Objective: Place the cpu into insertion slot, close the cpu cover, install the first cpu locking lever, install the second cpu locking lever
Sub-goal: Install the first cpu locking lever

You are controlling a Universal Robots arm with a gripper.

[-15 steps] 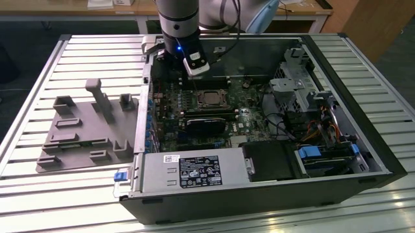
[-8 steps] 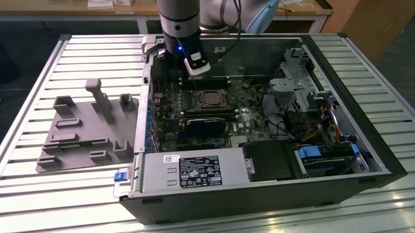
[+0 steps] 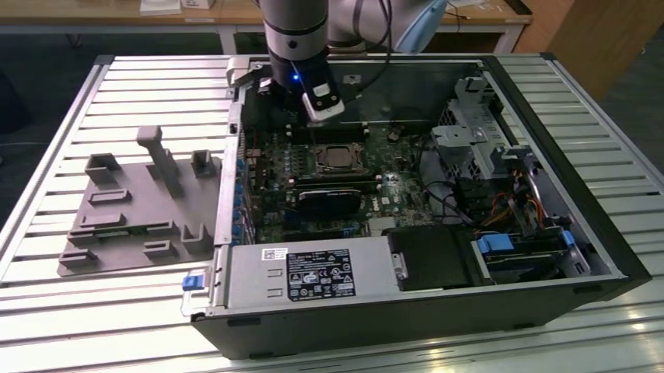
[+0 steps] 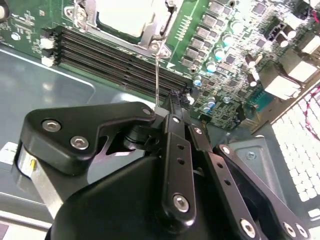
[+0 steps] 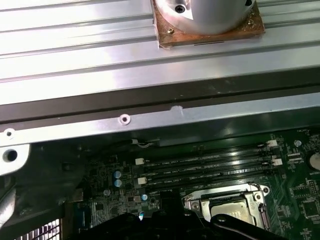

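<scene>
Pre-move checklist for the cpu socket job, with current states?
1. cpu seated: ok.
2. cover down over cpu: ok, judging by both wrist views.
3. lever latched: not ok, it runs from the cover's corner up to the gripper.
4. lever held firmly: cannot tell.
5. other lever latched: cannot tell.
6. gripper close to the work, by the memory slots: ok.

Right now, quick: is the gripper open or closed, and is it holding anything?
Gripper: closed; cannot tell if it is holding anything.
</scene>
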